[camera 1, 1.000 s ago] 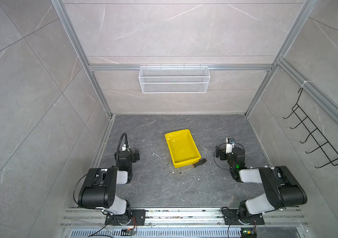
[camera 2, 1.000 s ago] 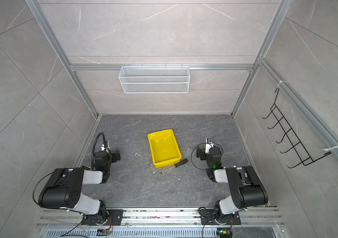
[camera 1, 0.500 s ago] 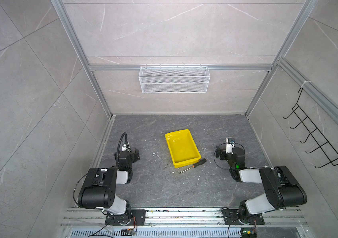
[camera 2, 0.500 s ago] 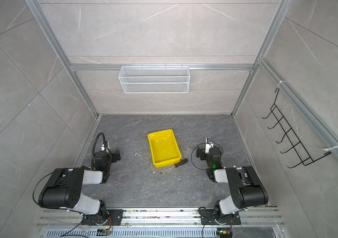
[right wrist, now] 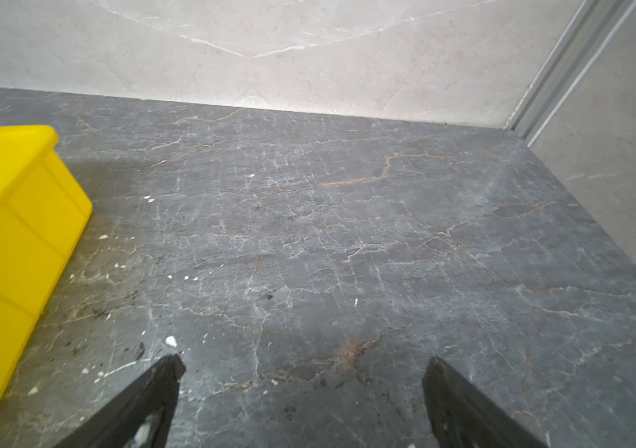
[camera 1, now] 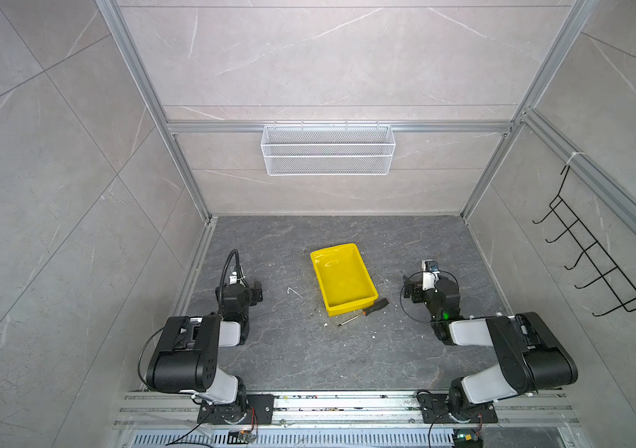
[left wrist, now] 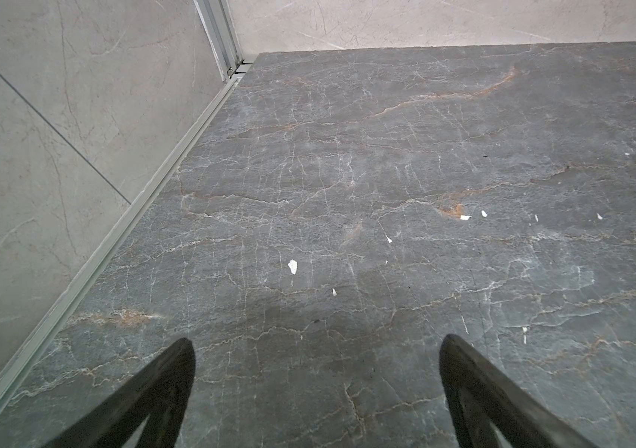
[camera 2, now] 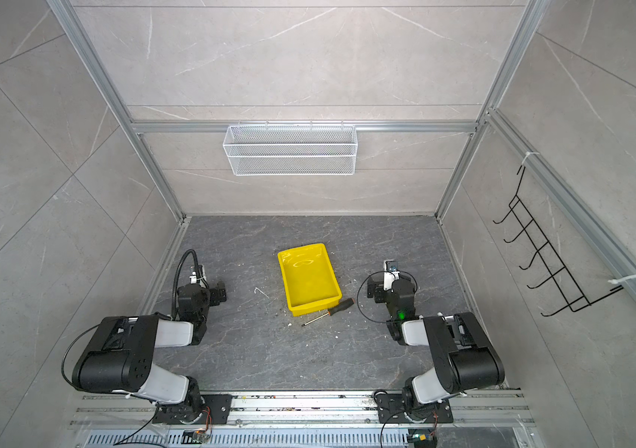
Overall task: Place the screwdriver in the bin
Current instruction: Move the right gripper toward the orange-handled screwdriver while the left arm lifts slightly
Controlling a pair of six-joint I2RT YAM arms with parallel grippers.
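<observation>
Yellow bin [camera 1: 343, 277] sits between both grippers, nearer the right gripper [right wrist: 302, 364], whose jaws gape wide, empty. The screwdriver [camera 1: 364, 311] lies just beside the bin, outside either grasp. The left gripper [left wrist: 314, 349] is equally spread, empty.

Open counter [camera 1: 394, 248], nothing in the way
Bare counter lies between the right claw [right wrist: 302, 364] and the screwdriver [camera 1: 366, 310]; the bin [camera 1: 349, 308] stands just beside the handle, at its 11 o'clock.
</observation>
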